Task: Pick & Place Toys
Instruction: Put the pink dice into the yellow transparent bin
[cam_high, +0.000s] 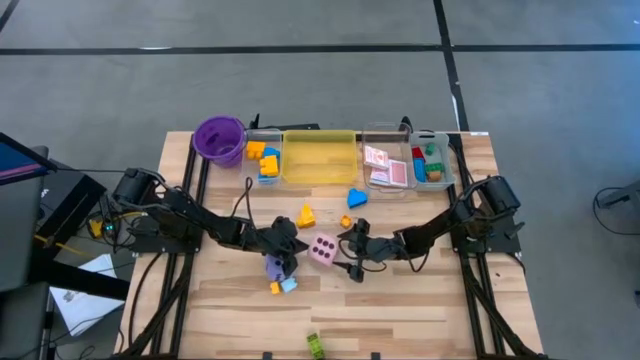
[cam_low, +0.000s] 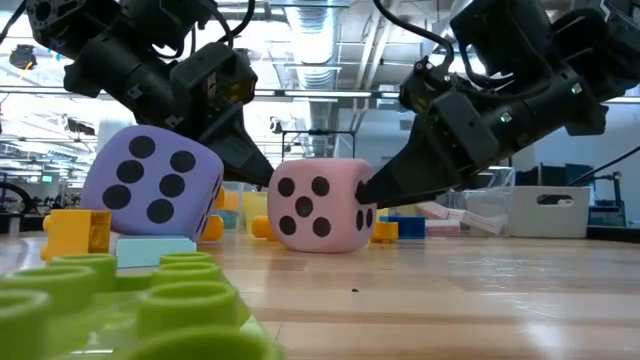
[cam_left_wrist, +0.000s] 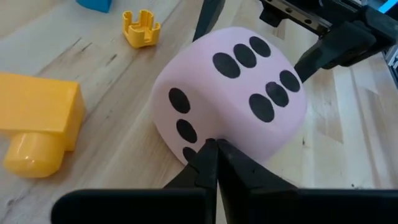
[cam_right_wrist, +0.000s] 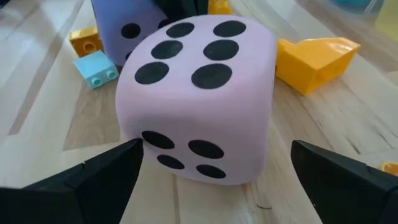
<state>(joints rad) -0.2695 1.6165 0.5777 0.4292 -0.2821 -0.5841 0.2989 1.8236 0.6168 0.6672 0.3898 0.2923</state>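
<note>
We see both arms meeting at the middle of the wooden table (cam_high: 420, 310), on either side of the pink die (cam_high: 322, 249).

Right gripper (cam_high: 352, 253): its two fingers are spread wide. In the right wrist view the pink die sits between the dark fingertips (cam_right_wrist: 99, 171), with clear wood showing only on the right side, so the fingers straddle the die and do not pinch it. In the low view one finger tip reaches the die's side face; we cannot tell whether it touches.

Left gripper (cam_high: 291, 247): its fingers are pressed together with nothing between them. In the left wrist view the closed tips (cam_left_wrist: 214, 163) lie at the lower edge of the pink die, touching it or just short of it.

Position of the task items:
- The pink die rests flat on the table, a six-dot face upward.
- The purple die (cam_high: 275, 266) stands just beside it, under the left arm; in the low view it appears tilted.
- A small orange block (cam_high: 274, 288) and a light blue block (cam_high: 289, 285) lie just beside the purple die.
- A yellow block (cam_high: 306, 215), a small orange piece (cam_high: 346, 221) and a blue block (cam_high: 357, 198) lie between the dice and the trays.
- A green block (cam_high: 315, 346) lies near the front edge.
- The pink cards (cam_high: 385, 166) lie in a clear tray (cam_high: 385, 130) beside the yellow tray (cam_high: 320, 180).
- The purple cup (cam_high: 219, 139) stands at the left end of the row.
</note>
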